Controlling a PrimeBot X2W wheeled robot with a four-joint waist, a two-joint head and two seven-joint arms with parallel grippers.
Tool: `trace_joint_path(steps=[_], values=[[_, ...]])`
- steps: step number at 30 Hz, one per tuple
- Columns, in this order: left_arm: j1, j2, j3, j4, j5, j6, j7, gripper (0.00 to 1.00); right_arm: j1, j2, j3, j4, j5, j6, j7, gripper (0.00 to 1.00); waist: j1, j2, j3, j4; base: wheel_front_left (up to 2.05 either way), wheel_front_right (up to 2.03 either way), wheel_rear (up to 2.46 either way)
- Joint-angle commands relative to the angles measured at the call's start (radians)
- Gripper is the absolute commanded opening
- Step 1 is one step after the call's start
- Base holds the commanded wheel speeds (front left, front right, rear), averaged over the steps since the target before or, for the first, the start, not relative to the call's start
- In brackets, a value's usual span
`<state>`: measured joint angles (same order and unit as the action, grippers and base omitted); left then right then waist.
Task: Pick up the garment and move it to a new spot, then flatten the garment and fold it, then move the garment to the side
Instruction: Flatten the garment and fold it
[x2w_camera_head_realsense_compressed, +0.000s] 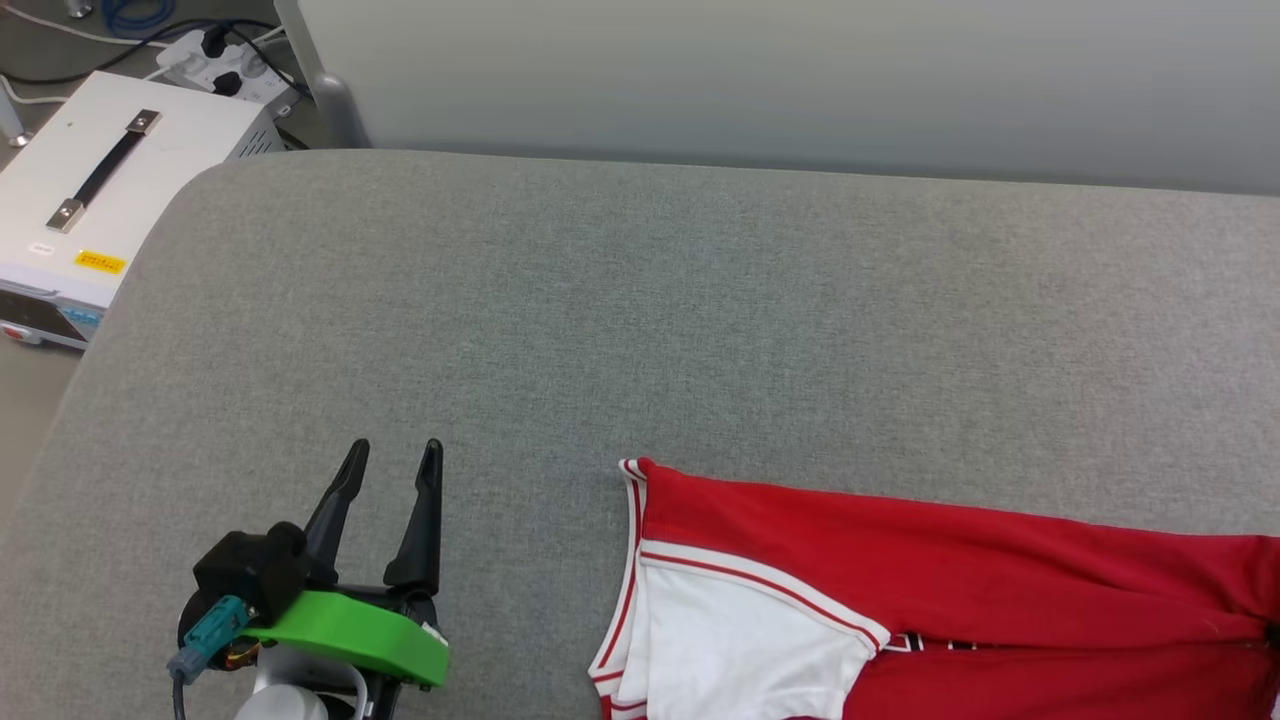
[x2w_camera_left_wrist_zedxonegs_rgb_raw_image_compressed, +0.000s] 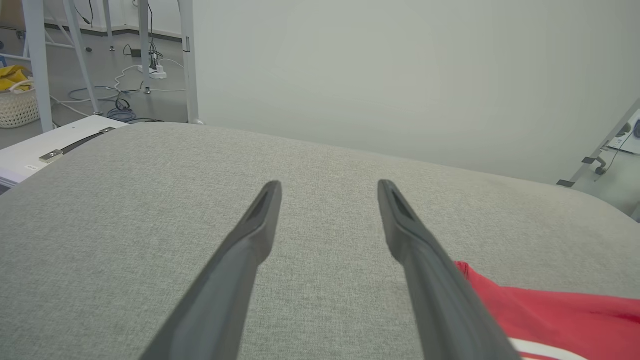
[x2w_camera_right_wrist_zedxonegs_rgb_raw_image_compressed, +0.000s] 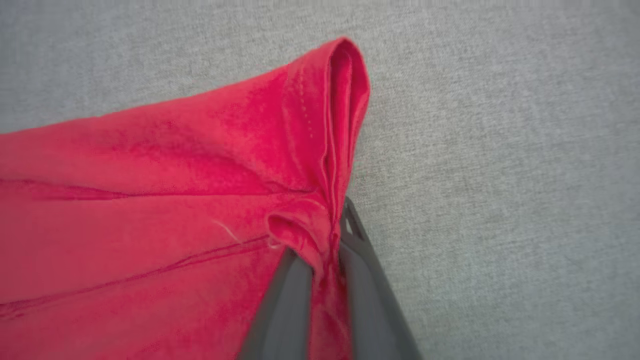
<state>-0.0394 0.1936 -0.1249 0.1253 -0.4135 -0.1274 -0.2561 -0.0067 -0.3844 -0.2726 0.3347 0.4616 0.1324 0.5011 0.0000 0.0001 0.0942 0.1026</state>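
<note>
The garment (x2w_camera_head_realsense_compressed: 960, 590), red with a white sleeve and red-and-white striped trim, lies folded along the lower right of the grey padded surface (x2w_camera_head_realsense_compressed: 640, 320). Its red corner (x2w_camera_left_wrist_zedxonegs_rgb_raw_image_compressed: 545, 310) shows beside my left gripper's right finger. My left gripper (x2w_camera_head_realsense_compressed: 395, 455) hovers open and empty over bare fabric, to the left of the garment (x2w_camera_head_realsense_compressed: 960, 590). In the left wrist view that gripper (x2w_camera_left_wrist_zedxonegs_rgb_raw_image_compressed: 330, 187) has its two fingers wide apart. My right gripper (x2w_camera_right_wrist_zedxonegs_rgb_raw_image_compressed: 327, 227) is shut on a bunched red edge of the garment (x2w_camera_right_wrist_zedxonegs_rgb_raw_image_compressed: 175, 200), with cloth pinched between the two dark fingers.
A white box (x2w_camera_head_realsense_compressed: 100, 190) with a black handle stands on the floor off the surface's left edge, with a power strip (x2w_camera_head_realsense_compressed: 220, 60) and cables behind it. A pale wall (x2w_camera_head_realsense_compressed: 800, 80) runs along the far edge. A woven basket (x2w_camera_left_wrist_zedxonegs_rgb_raw_image_compressed: 17, 105) sits on the floor.
</note>
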Motion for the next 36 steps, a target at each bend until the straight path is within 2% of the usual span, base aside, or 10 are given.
trace_joint_path(steps=[1, 12, 20, 24, 28, 32, 36], values=[[0.019, -0.004, -0.002, 0.005, -0.005, -0.003, -0.006, 1.0, 0.014, 0.005, 0.008, -0.024, 0.006, -0.002, 0.004, 0.0, 0.0, -0.0001, -0.014, -0.004, 0.0, 0.0, 0.0], [0.048, -0.015, -0.001, 0.009, -0.016, -0.003, -0.006, 1.0, 0.107, 0.067, 0.097, -0.266, 0.052, -0.002, 0.124, 0.0, 0.0, -0.0001, -0.077, -0.001, 0.0, 0.0, 0.0], [0.062, -0.021, 0.003, 0.008, -0.019, -0.003, -0.006, 1.0, 0.118, 0.188, 0.197, -0.42, 0.097, -0.002, 0.238, 0.0, 0.0, -0.0001, -0.095, 0.016, 0.0, 0.0, 0.0], [0.059, -0.019, -0.004, 0.008, -0.021, -0.003, -0.006, 1.0, 0.088, 0.267, 0.268, -0.455, 0.103, -0.002, 0.273, 0.0, 0.0, -0.0001, -0.09, 0.031, 0.0, 0.0, 0.0], [0.054, -0.018, -0.009, 0.012, -0.024, -0.003, -0.006, 1.0, 0.052, 0.314, 0.353, -0.462, 0.115, -0.002, 0.29, 0.0, 0.0, -0.0001, -0.084, 0.046, 0.0, 0.0, 0.0], [0.051, -0.016, -0.017, 0.017, -0.026, -0.003, -0.006, 1.0, 0.016, 0.332, 0.424, -0.436, 0.134, -0.002, 0.282, 0.0, 0.0, -0.0001, -0.082, 0.061, 0.0, 0.0, 0.0], [0.047, -0.012, -0.025, 0.025, -0.029, -0.003, -0.006, 1.0, -0.022, 0.334, 0.491, -0.38, 0.183, -0.002, 0.226, 0.0, 0.0, -0.0001, -0.085, 0.075, 0.0, 0.0, 0.0]])
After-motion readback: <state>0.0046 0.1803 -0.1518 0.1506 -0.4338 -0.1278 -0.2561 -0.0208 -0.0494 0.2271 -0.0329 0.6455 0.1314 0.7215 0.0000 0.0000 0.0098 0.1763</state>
